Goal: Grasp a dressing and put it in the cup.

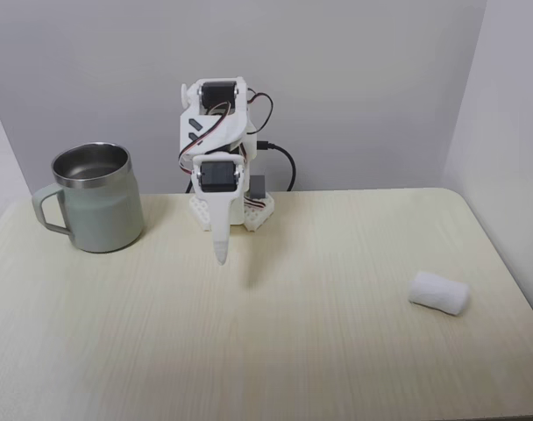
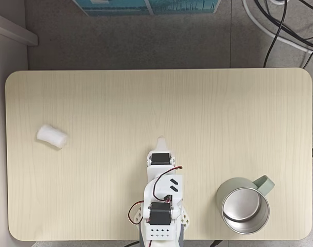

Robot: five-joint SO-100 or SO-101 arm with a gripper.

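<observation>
In a fixed view that faces the arm from across the table point(image 1: 275, 307), the white arm point(image 1: 218, 132) is folded up over its base at the far edge, in front of a plain grey wall. Red, black and white wires loop around its upper joints, and a black cable runs off behind it. The gripper point(image 1: 221, 256) hangs straight down from the arm, its tip a pale point above the wood with nothing in it. The fingers look pressed together into one narrow blade, though from this side I cannot tell for certain whether any gap lies between them. The cup point(image 1: 95, 200) stands upright to the left of the arm, near the far edge, its handle turned to the left and its steel inside empty. The dressing point(image 1: 439, 292) lies on its side well to the right of the arm and nearer the camera, well apart from the gripper and far from the cup.

In a fixed view that looks down from above, the arm point(image 2: 160, 206) sits at the lower edge of the table point(image 2: 161, 103), and the gripper point(image 2: 160, 141) reaches a short way toward the middle of the board, showing as a single slim tip. The cup point(image 2: 242, 205) stands to the right of the arm, close to the lower right corner, handle pointing up and right. The dressing point(image 2: 52, 136) lies to the left of the arm, near the left edge, tilted a little. Beyond the far edge is grey floor with dark cables at the upper right.
</observation>
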